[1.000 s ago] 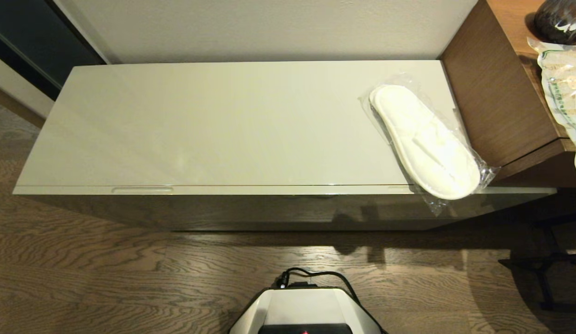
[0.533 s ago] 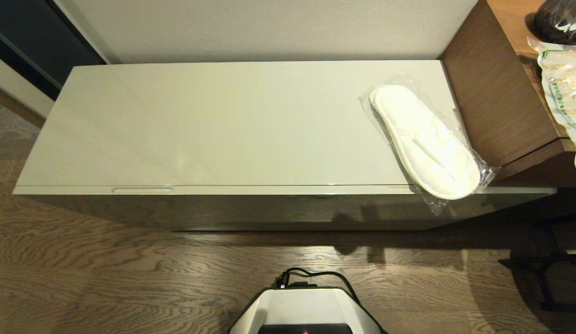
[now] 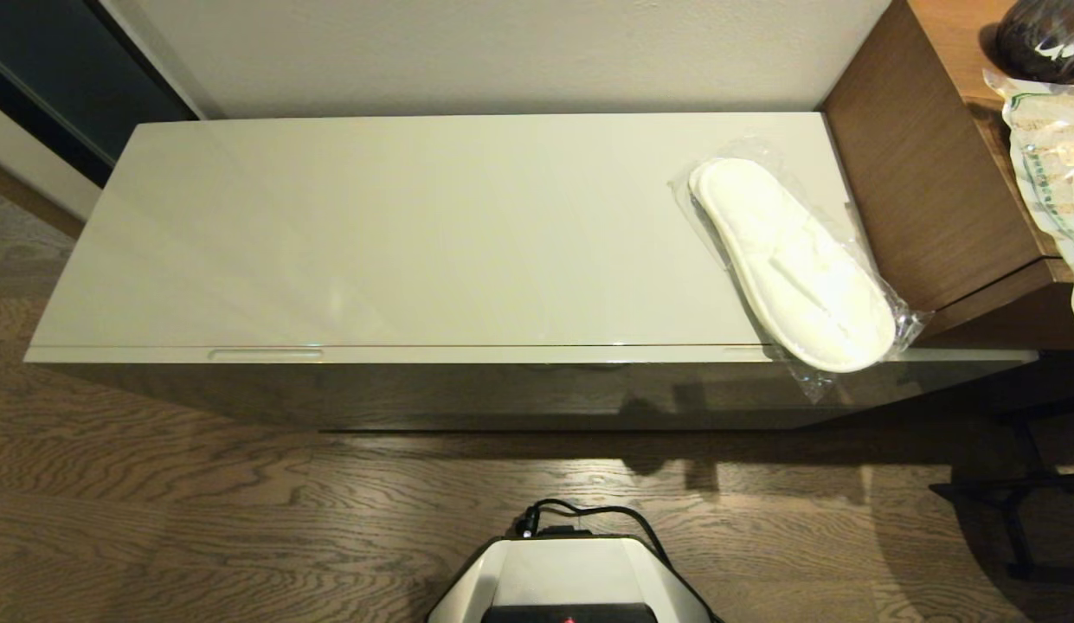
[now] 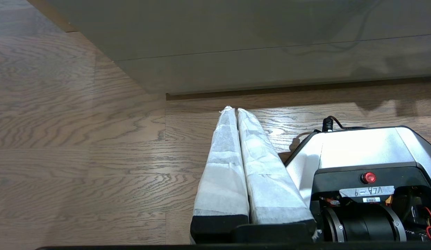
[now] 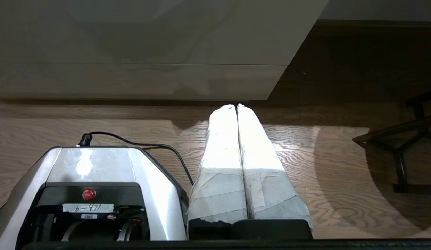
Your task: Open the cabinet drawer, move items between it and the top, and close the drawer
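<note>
On the top [image 3: 415, 234], a wrapped slipper [image 3: 792, 260] overhangs the front edge. Drawer [image 3: 502, 389] shut; my left gripper [image 4: 235, 113] and right gripper [image 5: 236, 107] parked, jaws together. Opening could dislodge it.

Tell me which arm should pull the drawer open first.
Probably the left. The only clear handle recess sits toward the robot's left on the closed drawer front, while the wrapped slippers overhang the right end. Both the left end effector and the right end effector hang shut, parked low.
</note>
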Tool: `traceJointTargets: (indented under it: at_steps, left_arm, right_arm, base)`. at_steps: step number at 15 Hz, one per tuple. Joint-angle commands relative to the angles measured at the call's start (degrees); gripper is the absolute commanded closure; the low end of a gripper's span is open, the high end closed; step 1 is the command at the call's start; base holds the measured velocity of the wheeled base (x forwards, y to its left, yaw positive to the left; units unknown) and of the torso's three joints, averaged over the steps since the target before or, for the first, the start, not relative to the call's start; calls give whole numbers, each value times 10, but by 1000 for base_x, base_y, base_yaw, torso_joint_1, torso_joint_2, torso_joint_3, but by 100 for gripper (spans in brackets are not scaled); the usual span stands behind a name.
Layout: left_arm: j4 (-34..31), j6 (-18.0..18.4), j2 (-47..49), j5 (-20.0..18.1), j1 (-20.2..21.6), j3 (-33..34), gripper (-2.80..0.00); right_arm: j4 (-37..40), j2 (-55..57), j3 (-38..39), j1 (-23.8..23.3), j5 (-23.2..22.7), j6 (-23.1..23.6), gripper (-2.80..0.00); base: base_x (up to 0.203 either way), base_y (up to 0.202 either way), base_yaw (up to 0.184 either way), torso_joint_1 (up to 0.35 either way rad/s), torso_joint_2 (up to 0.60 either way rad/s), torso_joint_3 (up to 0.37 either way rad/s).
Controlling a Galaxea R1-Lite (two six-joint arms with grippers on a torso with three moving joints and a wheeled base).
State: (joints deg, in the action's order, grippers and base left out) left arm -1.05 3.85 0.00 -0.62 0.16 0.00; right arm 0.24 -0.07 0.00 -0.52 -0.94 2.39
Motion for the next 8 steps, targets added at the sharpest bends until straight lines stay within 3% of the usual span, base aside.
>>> traceJointTargets:
  at_steps: [1, 8]
  left_arm:
    - [-1, 0, 1, 0, 0, 0, 0]
    - [0, 0, 1, 0, 0, 0, 0]
  right_arm:
    - [1, 1, 1, 0, 0, 0, 0]
    - [0, 1, 1, 0, 1, -12, 0]
  base:
    - [0, 0, 0, 0, 0, 0]
    - [0, 0, 0, 0, 0, 0]
